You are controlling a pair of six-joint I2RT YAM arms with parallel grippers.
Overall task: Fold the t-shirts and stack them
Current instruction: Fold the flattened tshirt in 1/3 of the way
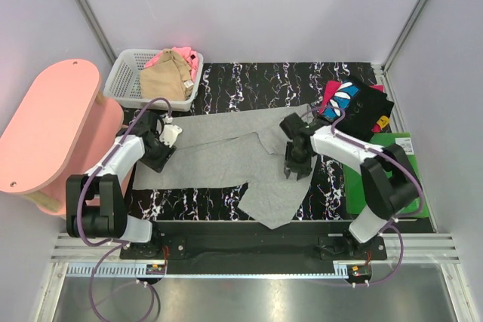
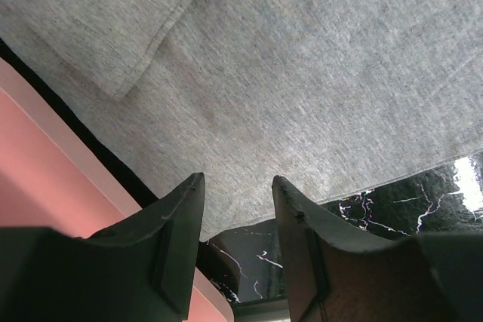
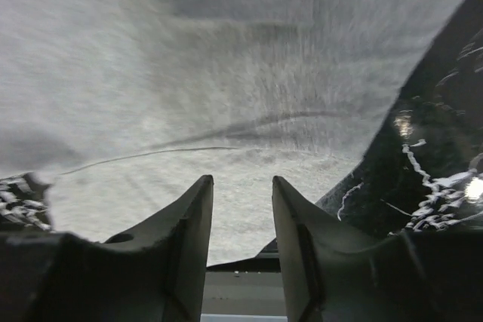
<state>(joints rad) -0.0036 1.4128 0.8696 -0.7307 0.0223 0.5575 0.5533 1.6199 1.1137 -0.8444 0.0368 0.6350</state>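
Observation:
The large light-grey t-shirt [image 1: 226,152] lies spread on the black marbled table, one part hanging toward the front edge. My left gripper [image 1: 158,157] is open and empty over its left edge; the left wrist view shows the grey cloth [image 2: 287,88] and its hem between the fingers. My right gripper [image 1: 296,170] is open and empty over the shirt's right part; the right wrist view shows the cloth [image 3: 226,96] below the fingers. The black printed t-shirt [image 1: 358,107] lies at the back right. The tan t-shirt [image 1: 167,77] and the pink t-shirt [image 1: 189,56] lie in the basket.
A white lattice basket [image 1: 124,73] stands at the back left. A pink rounded stool [image 1: 53,118] stands left of the table, its edge also in the left wrist view [image 2: 45,164]. A flat green board [image 1: 411,148] lies at the right. Grey walls enclose the cell.

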